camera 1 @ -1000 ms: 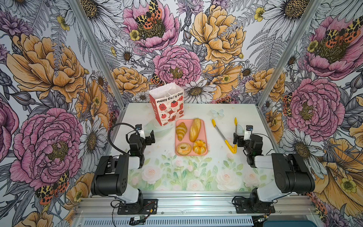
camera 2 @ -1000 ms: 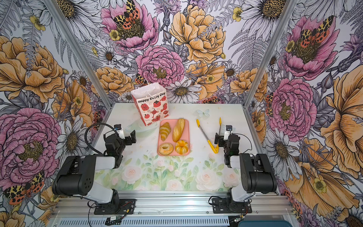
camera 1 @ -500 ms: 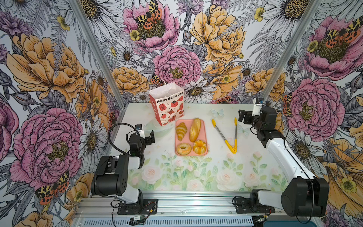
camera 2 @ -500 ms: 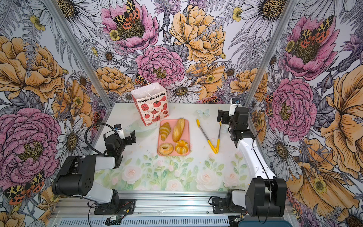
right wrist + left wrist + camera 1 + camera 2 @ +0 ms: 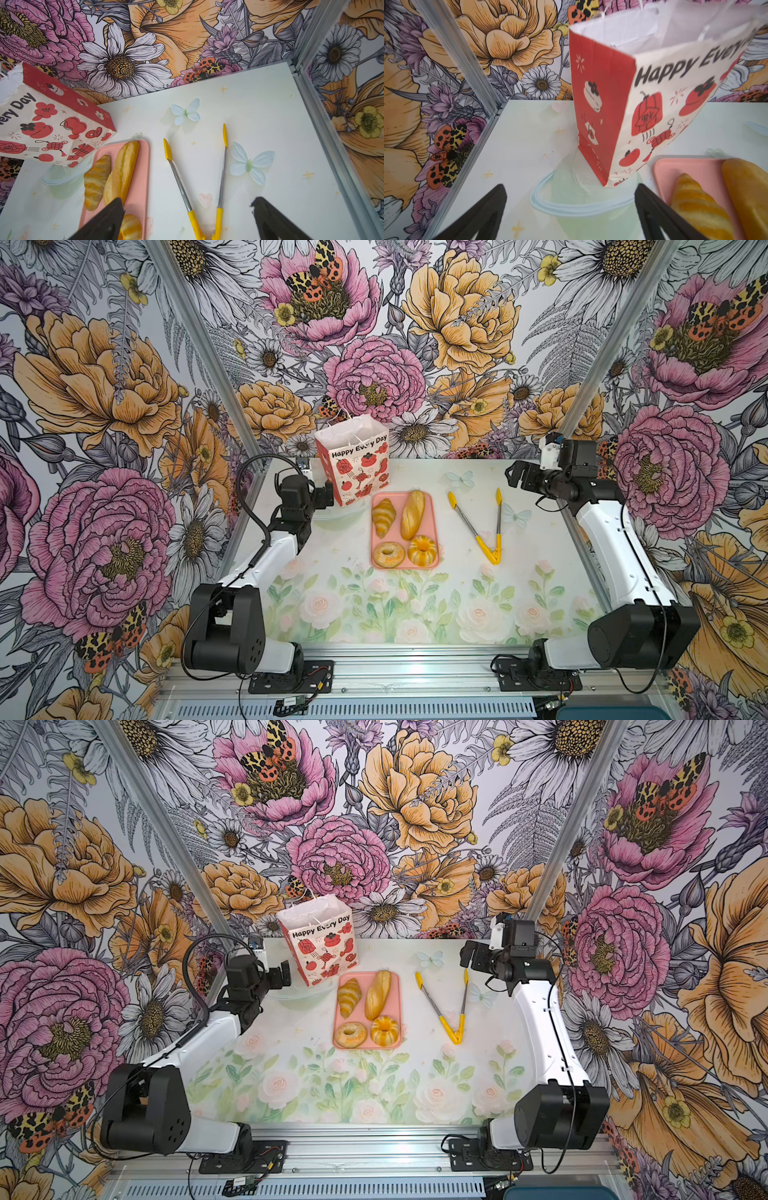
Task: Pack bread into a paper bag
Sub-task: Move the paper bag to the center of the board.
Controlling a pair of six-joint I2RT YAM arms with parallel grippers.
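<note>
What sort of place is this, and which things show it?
Probably a robot training booth staged as a bakery counter: a left arm and right arm mounted on an aluminium rail, printed floral wall panels boxing in the table, and bread on a pink tray beside a paper bag and tongs.

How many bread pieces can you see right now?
4, all on the pink tray: croissant far-left, long loaf far-right, bagel near-left, fluted bun near-right; paper bag interior partly hidden.

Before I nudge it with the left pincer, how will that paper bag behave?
The paper bag probably tips or slides easily: it stands tall, narrow and open-topped. Its thin walls look creased near the base, so they would likely buckle under a squeeze.
</note>
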